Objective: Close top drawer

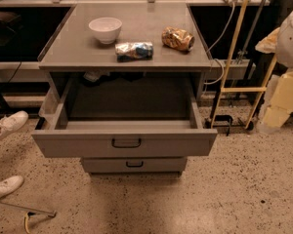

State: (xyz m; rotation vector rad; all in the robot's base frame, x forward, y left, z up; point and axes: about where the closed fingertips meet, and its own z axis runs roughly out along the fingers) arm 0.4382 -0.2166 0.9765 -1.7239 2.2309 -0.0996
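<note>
The top drawer (78, 144) stands pulled far out of the cabinet in the middle of the frame. Its grey front hangs well forward of the bench (73, 57) edge, and its dark inside lies open to view. By that, nothing of the closing is done yet: the whole push back, until the front sits flush under the bench, is still to come. The small black handle (126, 143) sits mid-front, with nothing touching it. The gripper is at the right edge of the frame, spread fully open. A pale rounded shape (289, 33) cut off at the upper right edge is part of it. Below the open drawer only a second drawer (134, 165) shows, seemingly shut and partly shadowed by the front above; anything lower is hidden. The inside of the top drawer looks bare, though its rear, under the bench, is too dark to read, and some dim things there cannot be made out. On the bench sit a white bowl (105, 29), a crushed blue and silver packet (134, 50) and a crumpled orange one (177, 38), the blue and silver one close to the front edge. Two white shoes (9, 124) are cut off at the left edge, near the drawer's left corner.
</note>
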